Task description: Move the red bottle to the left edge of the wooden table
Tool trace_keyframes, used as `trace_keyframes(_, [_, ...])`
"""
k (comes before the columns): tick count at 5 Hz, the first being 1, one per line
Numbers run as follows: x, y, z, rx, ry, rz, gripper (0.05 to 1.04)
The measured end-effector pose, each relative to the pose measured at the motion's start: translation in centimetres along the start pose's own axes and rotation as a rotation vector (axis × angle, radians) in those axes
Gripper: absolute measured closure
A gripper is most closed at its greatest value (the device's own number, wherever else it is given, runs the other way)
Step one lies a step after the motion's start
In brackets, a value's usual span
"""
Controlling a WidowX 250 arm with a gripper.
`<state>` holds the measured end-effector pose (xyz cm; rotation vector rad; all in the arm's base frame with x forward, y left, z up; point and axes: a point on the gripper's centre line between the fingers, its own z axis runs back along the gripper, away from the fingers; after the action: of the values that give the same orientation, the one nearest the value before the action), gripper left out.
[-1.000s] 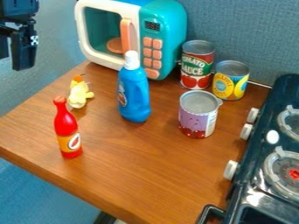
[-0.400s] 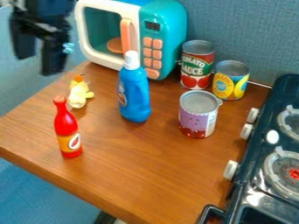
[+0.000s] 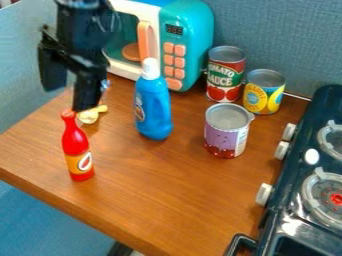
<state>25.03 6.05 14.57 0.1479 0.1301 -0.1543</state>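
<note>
Microwave [image 3: 194,30] was partly hidden by the gripper [image 3: 68,99], open and empty off its door side. Just in front, the blue bottle [image 3: 153,107] could be clipped by a sideways swing; farther out, the red bottle [image 3: 77,150] toppled by a low approach; nearer in, the yellow toy [image 3: 89,116] pinned by a descending finger.

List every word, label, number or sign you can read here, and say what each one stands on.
"TOMATO SAUCE": red can.
Digits, too blurred to be sure of: display of the microwave.
Lettering, too blurred to read surely: yellow can.
Label, unreadable: blue bottle.
Emblem, no legible words: red bottle.
Side print, too small: purple can.
</note>
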Motion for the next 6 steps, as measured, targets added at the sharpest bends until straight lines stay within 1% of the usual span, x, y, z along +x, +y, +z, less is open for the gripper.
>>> trace_keyframes(1, [0.4, -0.2, -2.0, -0.018, 0.067, -0.006, 0.074])
trace_keyframes(2, [0.6, -0.2, -3.3, -0.035, 0.114, -0.027, 0.074])
trace_keyframes(3, [0.6, 0.4, -3.5, -0.041, 0.121, -0.025, 0.074])
trace_keyframes(4, [0.6, 0.9, -4.6, -0.058, 0.154, -0.031, 0.074])
trace_keyframes(5, [0.5, 1.0, -5.3, -0.089, 0.173, -0.031, 0.168])
trace_keyframes(6, [0.6, 1.4, -5.2, -0.129, 0.152, -0.037, 0.414])
